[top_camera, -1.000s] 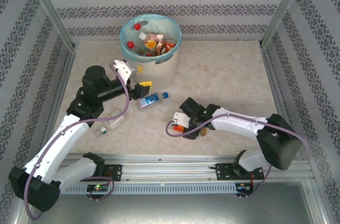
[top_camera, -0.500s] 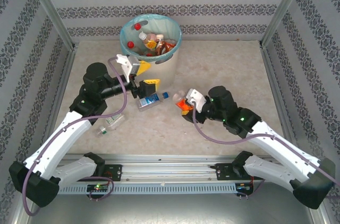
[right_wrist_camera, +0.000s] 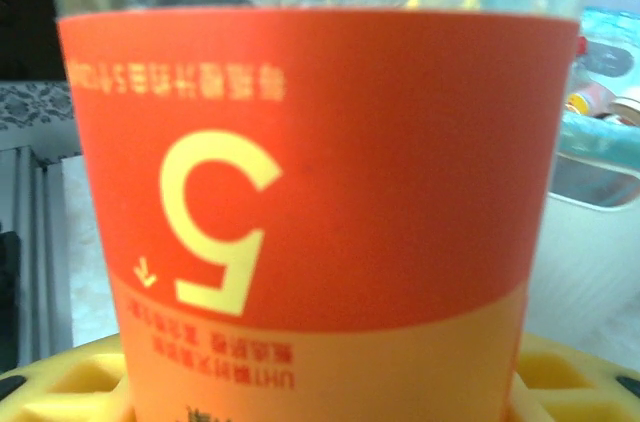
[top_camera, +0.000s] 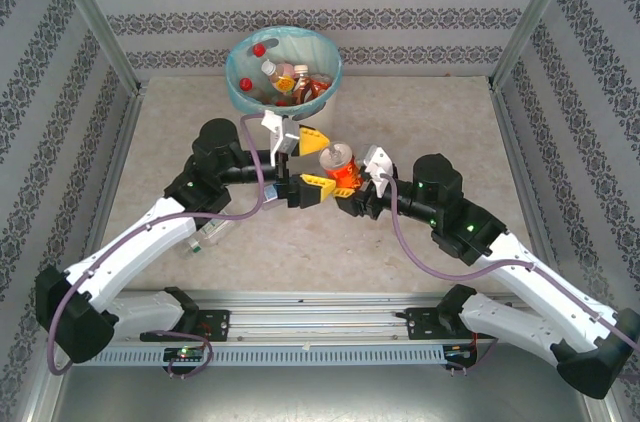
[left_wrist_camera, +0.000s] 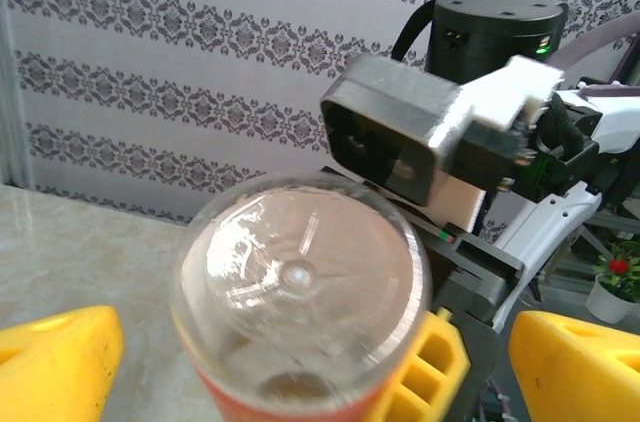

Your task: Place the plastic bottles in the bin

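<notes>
Mostly done by the looks of it. The bin (top_camera: 331, 62) at the back of the counter (top_camera: 430, 122) already has a pile of bottles (top_camera: 285, 82) in it, with red caps and red and orange labels poking up against the blue liner.

The one in play is the orange bottle (top_camera: 338, 160) with the red label. It's up off the counter in the middle, in front of the bin and not over it yet. The right pincer (top_camera: 350, 180) is pinching it. In the right wrist view the red label is right up against the lens, with the yellow pads (right_wrist_camera: 60, 387) on either side at the bottom.

The left pincer (top_camera: 325, 164) is right there too. Its yellow fingers (left_wrist_camera: 60, 357) are spread wide on either side of the bottle's clear base, and they don't look to be touching it. It could be a handoff between the two, or the left could just be in close; the pictures don't say which.

What's left: this orange one needs to go up and over the rim. There's also at least one clear bottle (top_camera: 207, 232) with a green cap lying on the counter, half tucked under the left arm (top_camera: 150, 242), and one with a blue label under the left pincer. There might be more under the arms, but that spot is covered. So that's roughly three to go, going by what's visible.
</notes>
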